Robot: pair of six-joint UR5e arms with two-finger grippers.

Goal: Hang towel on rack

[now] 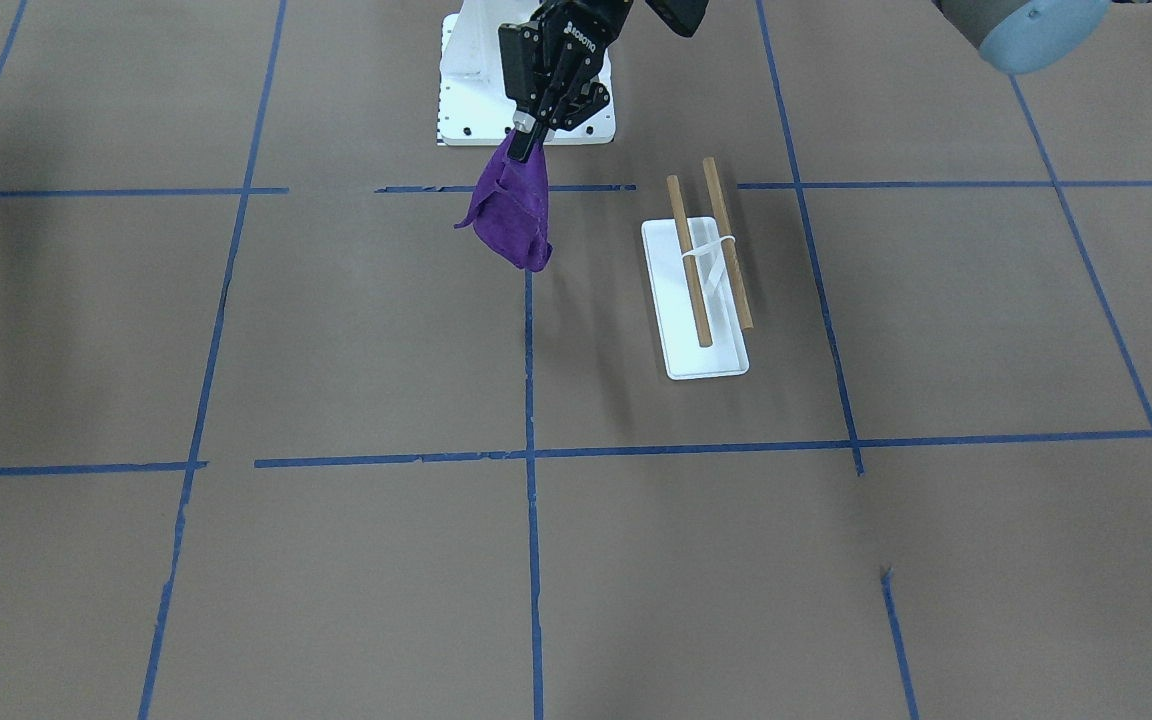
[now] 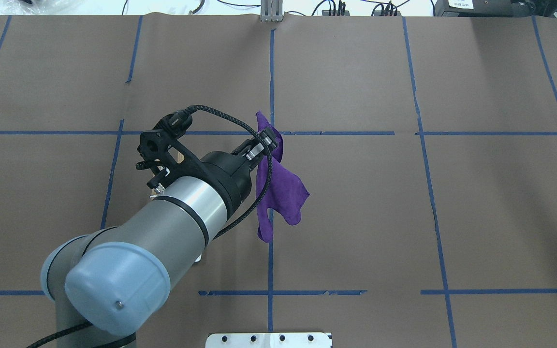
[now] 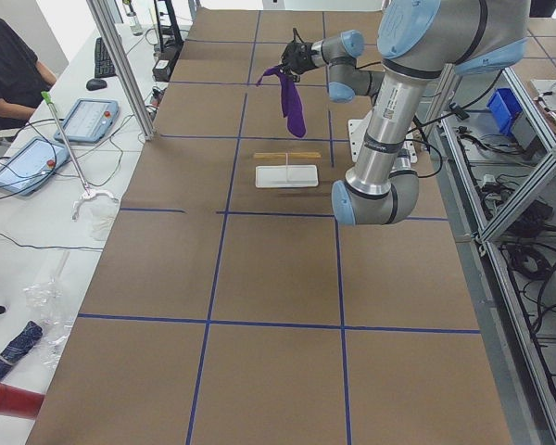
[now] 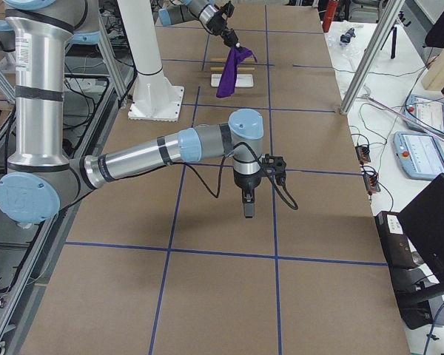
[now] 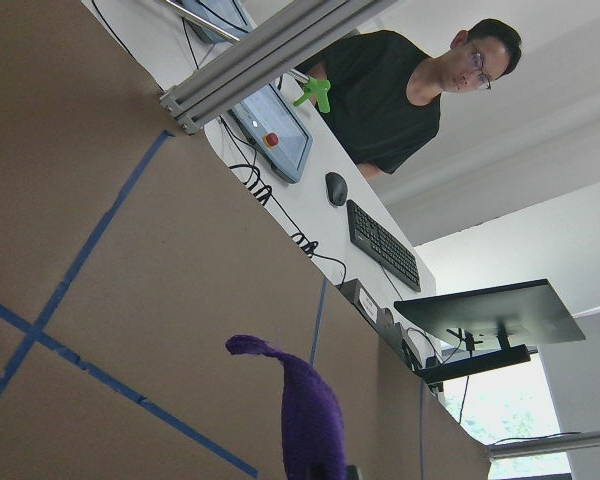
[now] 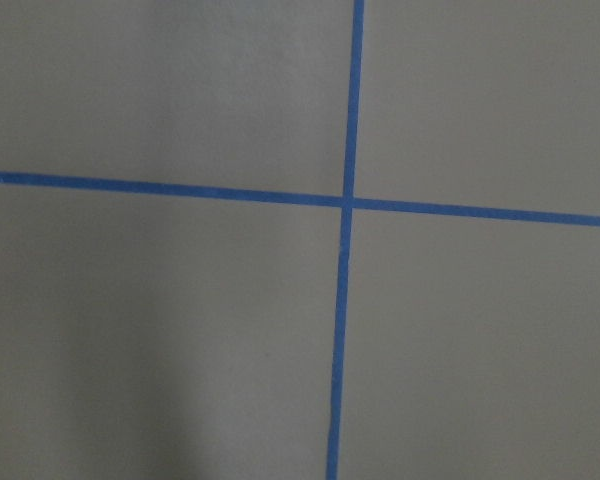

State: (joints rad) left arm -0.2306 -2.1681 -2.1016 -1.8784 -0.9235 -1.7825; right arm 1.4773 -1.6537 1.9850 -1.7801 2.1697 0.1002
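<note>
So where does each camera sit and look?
Front: across the table, facing the robot; left gripper holds the towel near the rack.
Overhead: behind the robot, looking down on its left arm.
Left side: table's end; left arm nearest.
Right side: opposite end; right arm, right gripper nearest.
Left wrist: past the towel toward a man; no gripper.
Right wrist: straight down at blue tape; no robot.
Shared: all but the right wrist show the towel.

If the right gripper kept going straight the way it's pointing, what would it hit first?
The right gripper points straight down, so it would most likely meet the paper-covered table first, near a blue tape crossing. Nothing else shows beneath it.
</note>
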